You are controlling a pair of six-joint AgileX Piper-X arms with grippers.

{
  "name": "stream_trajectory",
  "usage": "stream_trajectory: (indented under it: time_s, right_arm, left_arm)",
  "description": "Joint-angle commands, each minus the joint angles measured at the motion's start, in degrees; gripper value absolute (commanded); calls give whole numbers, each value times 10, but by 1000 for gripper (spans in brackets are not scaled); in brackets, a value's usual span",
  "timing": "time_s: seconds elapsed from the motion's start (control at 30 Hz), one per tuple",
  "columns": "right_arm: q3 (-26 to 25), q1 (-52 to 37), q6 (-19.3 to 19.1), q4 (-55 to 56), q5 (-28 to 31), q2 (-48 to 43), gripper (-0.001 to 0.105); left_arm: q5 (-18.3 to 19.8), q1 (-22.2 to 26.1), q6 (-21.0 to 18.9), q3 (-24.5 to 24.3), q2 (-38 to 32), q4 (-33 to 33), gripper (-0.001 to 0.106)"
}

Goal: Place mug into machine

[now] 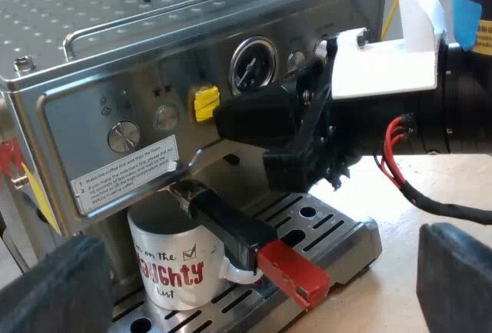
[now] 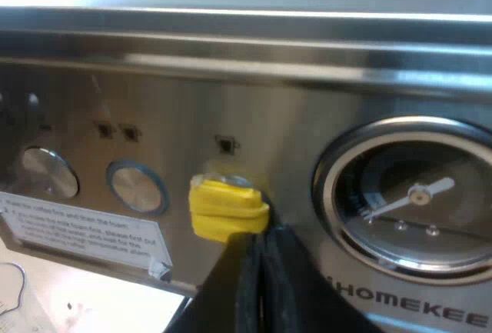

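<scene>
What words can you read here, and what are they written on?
"m on the", "AUGHTY", "list": on the mug, first letters hidden round its side.
"HOMEKEE": on the espresso machine, beneath its gauge; the word may go on.
White sticker on the machine's front: "Make the coffee first and then the foam", with smaller print below that is hard to read.

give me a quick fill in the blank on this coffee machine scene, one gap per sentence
1. The white ceramic mug with red lettering stands on the steel espresso machine's slotted drip ____.
2. The metal holder's dark handle ends in ____.
3. The right gripper, jaws shut, is at a button coloured ____.
4. The left gripper's jaws stand ____.
Missing words: tray; red; yellow; open.
</scene>
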Motion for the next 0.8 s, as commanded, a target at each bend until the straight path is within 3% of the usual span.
stream_trajectory:
  time_s: [0.03,0.3,0.37,0.5,0.6,0.67,0.73,0.8]
  right_arm:
    - [-12,-22,0,-46,46,6,0]
    - [-12,5,3,33,38,-16,0]
    - [-12,36,3,123,19,-49,0]
    - [-12,65,16,184,27,-87,3]
    - [-12,81,16,217,28,-112,19]
    - [-12,92,16,243,26,-137,45]
    - [-12,93,16,258,23,-154,61]
    - [-12,93,16,274,20,-171,69]
  left_arm:
    - [0,-1,-6,-2,-1,-3,81]
    - [0,-1,-6,-2,-1,-3,81]
    - [0,-1,-6,0,-1,-3,81]
    - [0,-1,-6,6,-1,-3,81]
    - [0,-1,-6,8,-1,-3,81]
    - [-7,-1,-6,8,-1,-3,81]
    - [-32,-1,-14,8,-1,-3,81]
    - [-58,-1,-29,5,-1,-3,81]
